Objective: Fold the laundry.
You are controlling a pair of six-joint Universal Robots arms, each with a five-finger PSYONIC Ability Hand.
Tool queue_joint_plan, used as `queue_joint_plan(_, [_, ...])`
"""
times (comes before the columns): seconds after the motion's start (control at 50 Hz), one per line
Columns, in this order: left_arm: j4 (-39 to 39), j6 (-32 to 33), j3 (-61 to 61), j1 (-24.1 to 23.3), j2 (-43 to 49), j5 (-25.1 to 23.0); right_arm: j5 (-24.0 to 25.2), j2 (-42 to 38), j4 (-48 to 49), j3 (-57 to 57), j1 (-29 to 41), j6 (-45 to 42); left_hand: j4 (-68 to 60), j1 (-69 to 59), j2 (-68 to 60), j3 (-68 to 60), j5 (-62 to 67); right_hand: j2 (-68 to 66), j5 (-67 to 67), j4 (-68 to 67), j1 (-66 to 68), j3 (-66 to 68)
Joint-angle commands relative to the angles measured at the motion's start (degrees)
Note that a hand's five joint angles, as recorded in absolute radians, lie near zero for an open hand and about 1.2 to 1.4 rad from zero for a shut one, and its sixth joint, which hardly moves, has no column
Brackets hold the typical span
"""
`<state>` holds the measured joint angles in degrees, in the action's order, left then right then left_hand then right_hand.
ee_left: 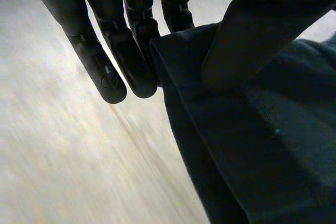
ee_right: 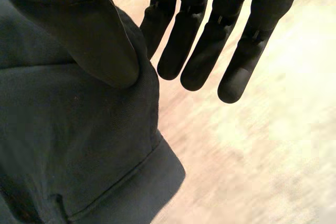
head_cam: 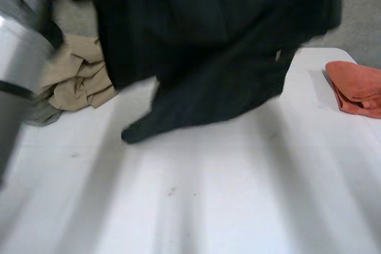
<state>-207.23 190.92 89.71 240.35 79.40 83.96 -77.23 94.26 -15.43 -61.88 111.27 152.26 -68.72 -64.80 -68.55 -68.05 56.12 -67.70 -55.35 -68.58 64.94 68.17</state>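
A dark garment [head_cam: 208, 46] hangs above the white table [head_cam: 208, 194], spread across the far side, with a narrow end drooping clear of the tabletop. In the left wrist view my left hand [ee_left: 252, 35] pinches an edge of the dark garment [ee_left: 252, 145] between its thumb and straight fingers [ee_left: 105, 61]. My right hand [ee_right: 79, 40] grips the dark garment [ee_right: 79, 140] the same way, thumb pressed onto the cloth near a hemmed edge, fingers [ee_right: 199, 51] straight.
A crumpled tan pile of clothes [head_cam: 74, 78] lies at the far left of the table, beside my left arm [head_cam: 18, 46]. A folded orange cloth [head_cam: 357, 87] sits at the far right edge. Bare tabletop stretches in front of the garment.
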Motion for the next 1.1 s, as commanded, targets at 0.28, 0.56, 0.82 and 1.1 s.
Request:
queue_joint_plan(0.28, [8.16,-1.08,-34.85,6.01,21.74,0.94,-6.35,-22.26,-5.14,32.17,0.62,5.5,-11.28,-15.2,-11.45,-11.95,13.88,-12.3,-14.65,-11.42,15.06,11.83])
queue_joint_plan(0.56, [6.66,-0.9,-51.81,6.97,58.31,0.24,-11.1,-52.76,18.31,34.28,2.82,4.8,-11.28,-15.2,-11.45,-11.95,13.88,-10.86,-13.22,-9.99,13.62,10.39])
queue_joint_plan(0.82, [4.02,-1.17,-57.37,6.97,62.65,4.45,-12.59,-53.58,26.51,35.52,2.99,4.97,58.34,54.42,58.17,57.67,-55.74,57.7,55.35,58.58,-54.94,-58.17])
queue_joint_plan(1.1, [12.63,-0.55,-16.08,0.21,27.14,4.55,-9.43,-35.55,-6.44,24.01,2.11,1.2,54.3,50.38,54.13,53.63,-51.7,57.7,55.35,58.58,-54.94,-58.17])
